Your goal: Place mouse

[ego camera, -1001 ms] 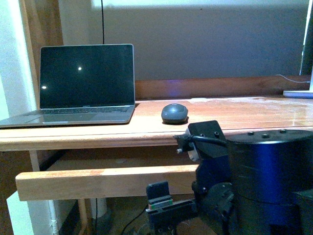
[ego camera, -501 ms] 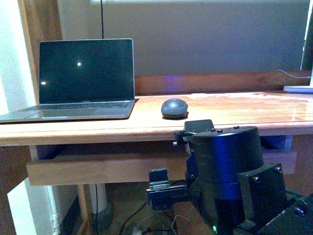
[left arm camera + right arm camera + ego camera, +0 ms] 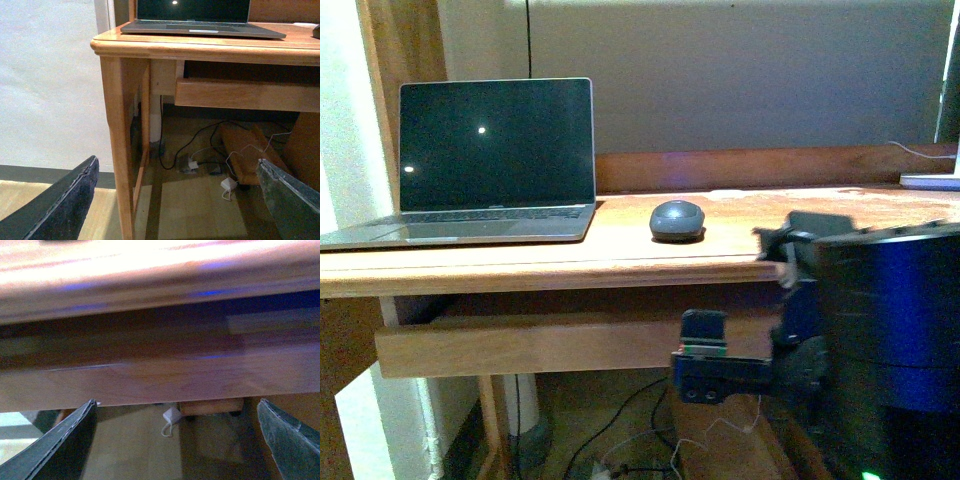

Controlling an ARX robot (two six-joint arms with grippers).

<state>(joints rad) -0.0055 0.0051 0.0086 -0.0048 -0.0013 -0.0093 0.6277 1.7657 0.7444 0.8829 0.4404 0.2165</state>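
The mouse (image 3: pixel 677 220), small, dark grey and oval, lies on the wooden desk (image 3: pixel 620 262), just right of the open laptop (image 3: pixel 495 165). No gripper touches it. My right arm's dark round body (image 3: pixel 890 330) fills the lower right of the front view, in front of and below the desk edge. My right gripper (image 3: pixel 176 401) is open and empty, close under the desk's front rail (image 3: pixel 160 380). My left gripper (image 3: pixel 177 160) is open and empty, low down, facing the desk's left leg (image 3: pixel 122 150).
The laptop also shows in the left wrist view (image 3: pixel 200 22), on the desk's left end. Cables and a white adapter (image 3: pixel 229 184) lie on the floor under the desk. A white object (image 3: pixel 930 180) sits at the desk's far right. A wall stands behind the desk.
In the front view my right arm's dark body has swung to the right and now covers the lower right. The mouse and laptop have not moved.
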